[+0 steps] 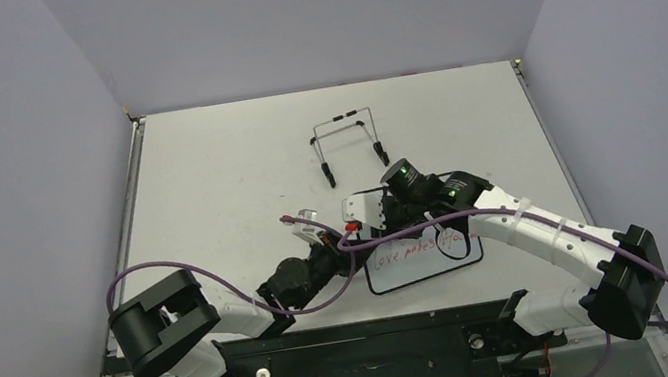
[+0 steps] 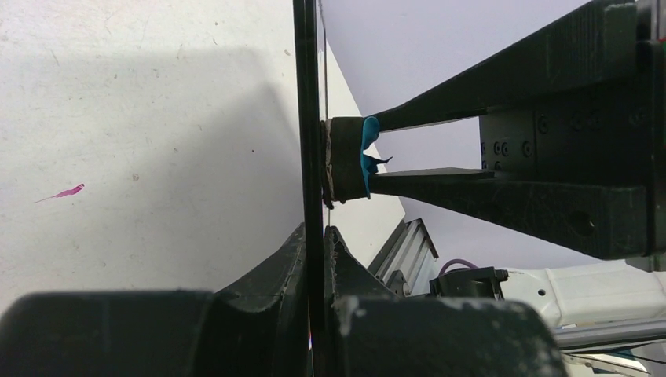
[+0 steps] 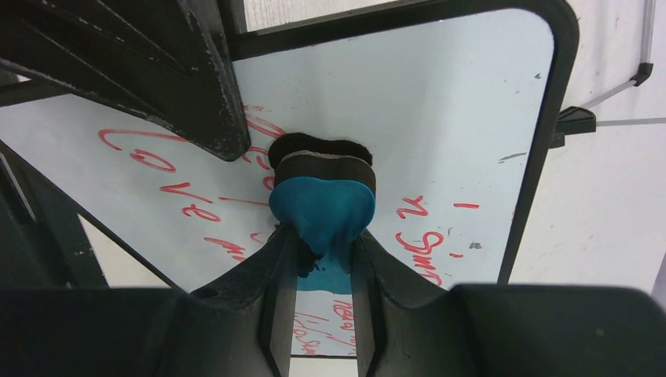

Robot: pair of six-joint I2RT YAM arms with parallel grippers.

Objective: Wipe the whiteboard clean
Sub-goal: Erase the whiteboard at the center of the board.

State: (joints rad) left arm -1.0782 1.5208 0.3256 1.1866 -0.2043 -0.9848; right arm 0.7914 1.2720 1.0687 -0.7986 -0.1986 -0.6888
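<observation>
A flat white rectangular table top (image 1: 205, 168) fills the middle. Around it, plain pale lilac wall panels (image 1: 312, 10) stand at 9, 12 and 3 o'clock. The light is soft and even, perhaps coming from above.

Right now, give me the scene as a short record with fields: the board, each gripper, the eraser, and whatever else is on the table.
board: whiteboard, red writing across it, not wiped clean
left: left gripper shut on the whiteboard's edge
right: right gripper shut on the blue eraser
contact: eraser's dark pad pressed against the board's face
elsewhere: black wire stand on the table, beyond the arms, nothing on it
</observation>
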